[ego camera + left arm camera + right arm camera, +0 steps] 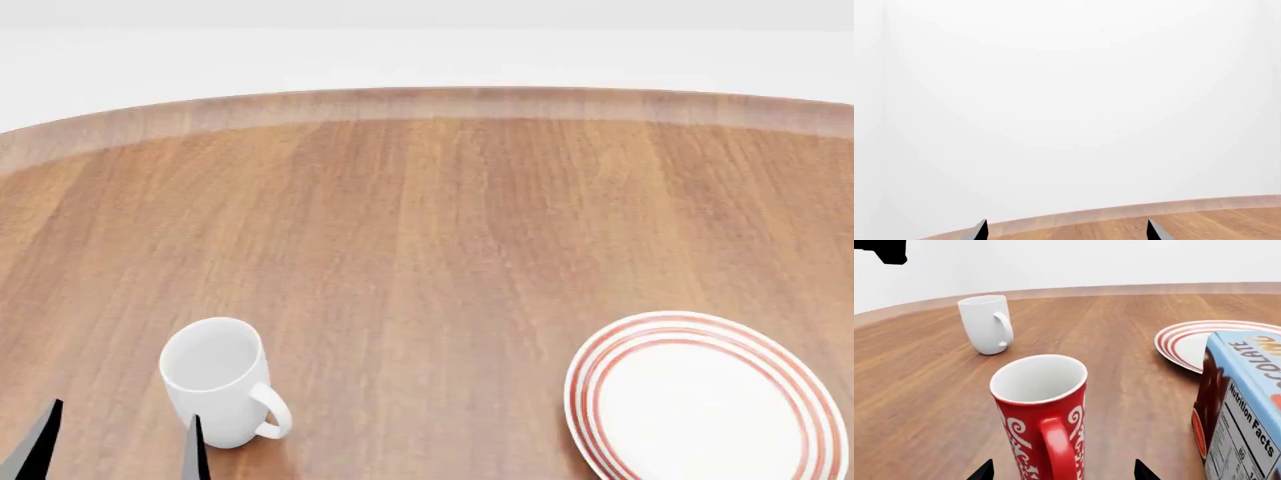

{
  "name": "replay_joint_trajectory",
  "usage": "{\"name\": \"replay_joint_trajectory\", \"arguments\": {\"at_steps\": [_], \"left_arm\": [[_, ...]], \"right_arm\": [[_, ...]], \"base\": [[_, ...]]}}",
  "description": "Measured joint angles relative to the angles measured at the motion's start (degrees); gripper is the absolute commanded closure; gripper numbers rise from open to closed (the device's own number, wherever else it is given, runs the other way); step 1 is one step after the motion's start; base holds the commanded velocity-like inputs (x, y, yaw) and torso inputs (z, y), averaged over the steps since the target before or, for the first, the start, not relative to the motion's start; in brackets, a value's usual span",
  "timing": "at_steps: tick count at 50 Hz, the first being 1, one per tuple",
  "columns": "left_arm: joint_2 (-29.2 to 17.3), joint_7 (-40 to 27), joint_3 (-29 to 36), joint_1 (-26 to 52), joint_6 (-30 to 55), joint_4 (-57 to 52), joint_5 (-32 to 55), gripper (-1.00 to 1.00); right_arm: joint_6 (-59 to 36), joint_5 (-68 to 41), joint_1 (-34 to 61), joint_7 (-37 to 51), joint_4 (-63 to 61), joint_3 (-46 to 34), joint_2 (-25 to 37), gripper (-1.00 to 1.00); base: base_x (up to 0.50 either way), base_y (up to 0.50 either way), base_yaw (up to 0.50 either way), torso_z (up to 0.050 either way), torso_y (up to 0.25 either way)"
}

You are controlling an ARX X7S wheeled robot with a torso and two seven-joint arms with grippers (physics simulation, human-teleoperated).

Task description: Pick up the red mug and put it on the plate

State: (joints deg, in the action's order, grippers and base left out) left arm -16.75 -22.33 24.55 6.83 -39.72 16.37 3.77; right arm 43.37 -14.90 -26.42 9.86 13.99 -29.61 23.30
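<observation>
Upright, red mug between right pincer tips.

Simulated tabletop: wooden table, blank white surroundings

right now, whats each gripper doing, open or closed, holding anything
Left gripper: open, holding nothing.
Right gripper: open, red mug between its fingertips, not yet gripped.

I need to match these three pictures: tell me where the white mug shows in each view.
Head view: white mug at lower left, upright, handle toward the plate.
Right wrist view: upper left, beyond the red mug.
Left wrist view: not in it.
Shared landmark: the red-ringed plate in the head and right wrist views.
</observation>
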Motion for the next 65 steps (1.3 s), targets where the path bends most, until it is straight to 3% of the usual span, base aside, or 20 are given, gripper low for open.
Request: {"name": "replay_joint_trajectory", "arguments": {"at_steps": [17, 61, 62, 65], "left_arm": [[-0.1, -0.2, 0.2, 0.1, -0.2, 0.1, 0.0, -1.0], [-0.4, -0.7, 0.7, 0.2, -0.3, 0.1, 0.1, -1.0], [-0.4, -0.7, 0.7, 0.2, -0.3, 0.1, 0.1, -1.0], [-0.4, -0.8, 0.7, 0.2, -0.3, 0.1, 0.1, -1.0]], "right_arm": [[1.8, -1.2, 2.2, -1.8, 5.6, -0.4, -1.6, -1.0], [1.0, -1.3, 3.3, -1.8, 6.0, -0.8, -2.1, -1.0], [1.0, -1.3, 3.3, -1.8, 6.0, -0.8, -2.1, 1.0], [1.1, -1.3, 3.4, -1.8, 6.2, -0.8, -2.2, 1.0]], "base": [[0.0, 0.0, 0.0, 0.0, 0.0], [0.0, 0.0, 0.0, 0.0, 0.0], [0.0, 0.0, 0.0, 0.0, 0.0], [0.0, 0.0, 0.0, 0.0, 0.0]]}}
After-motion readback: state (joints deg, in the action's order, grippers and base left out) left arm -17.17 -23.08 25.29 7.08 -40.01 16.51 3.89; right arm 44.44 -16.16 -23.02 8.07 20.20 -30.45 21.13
